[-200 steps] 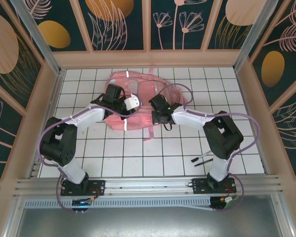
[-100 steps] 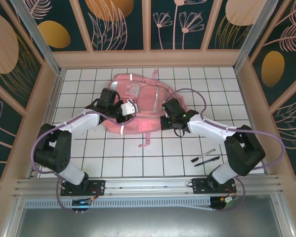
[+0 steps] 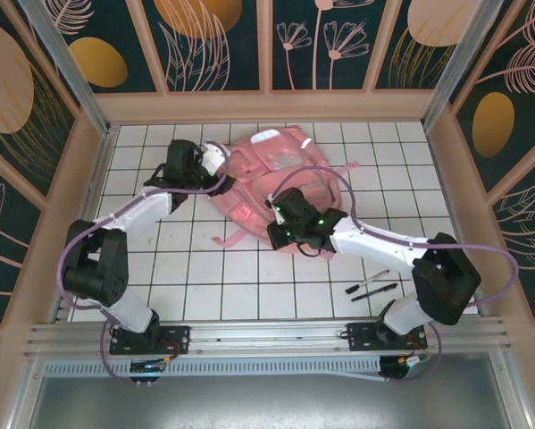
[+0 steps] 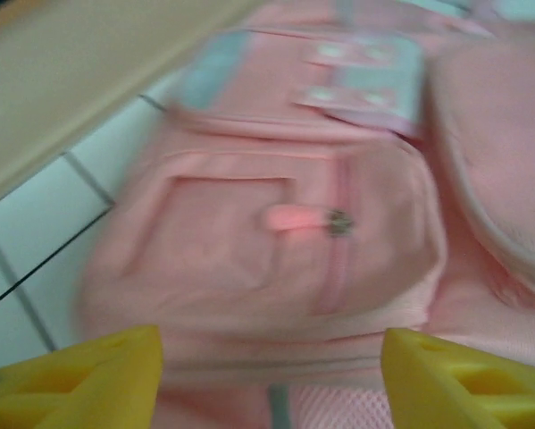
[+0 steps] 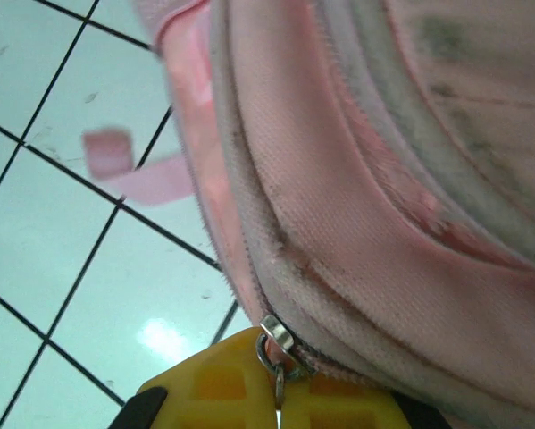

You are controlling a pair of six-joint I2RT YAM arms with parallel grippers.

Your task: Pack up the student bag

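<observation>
The student bag (image 3: 289, 170), a big pink backpack, lies on the white tiled table near the back. My left gripper (image 3: 221, 170) is at its left end. In the left wrist view this gripper (image 4: 267, 384) stands open, its yellow fingers (image 4: 79, 375) wide apart, with a zipped pocket of the bag (image 4: 276, 241) just ahead and nothing between them. My right gripper (image 3: 278, 234) is at the bag's near edge. In the right wrist view it (image 5: 280, 393) is shut on the metal zipper pull (image 5: 276, 344) at the bag's seam (image 5: 383, 179).
Two black pens (image 3: 370, 286) lie on the tiles at the near right. A loose pink strap (image 3: 231, 239) trails from the bag towards the front. Dark patterned walls in beige frames (image 3: 79, 179) enclose the table on three sides.
The bag has turned and shifted right. My left gripper has let go of it, opened and pulled back to the left. My right gripper has moved left and nearer along the bag's edge, still shut.
</observation>
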